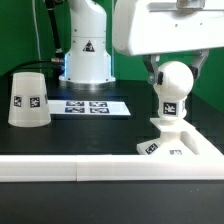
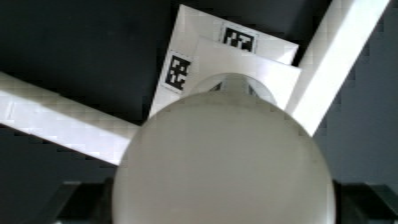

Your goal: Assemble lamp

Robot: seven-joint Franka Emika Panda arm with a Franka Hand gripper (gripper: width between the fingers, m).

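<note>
Gripping the smooth round bulb [image 1: 172, 97], gripper [image 1: 173, 74] over flat square base [image 1: 186, 141].

No words, brand names or numbers are showing legibly in either view; only coded signs are appearing. A black-and-white square tag [image 1: 28, 101] is sitting on the side of the shade [image 1: 27, 82], by the edge of the worktop [image 1: 70, 135] at the exterior view's left. Another is showing on the neck of the bulb [image 1: 174, 80]. The base [image 1: 178, 137], near the front corner at the exterior view's right, is carrying two on its rim, and the wrist view is showing two on it as well. The marker board [image 1: 112, 104], toward the far edge, is displaying several such tags. A black triangular sign [image 1: 88, 46] is standing on the arm's white pedestal [image 1: 88, 66]; its symbol is too small to read.
</note>
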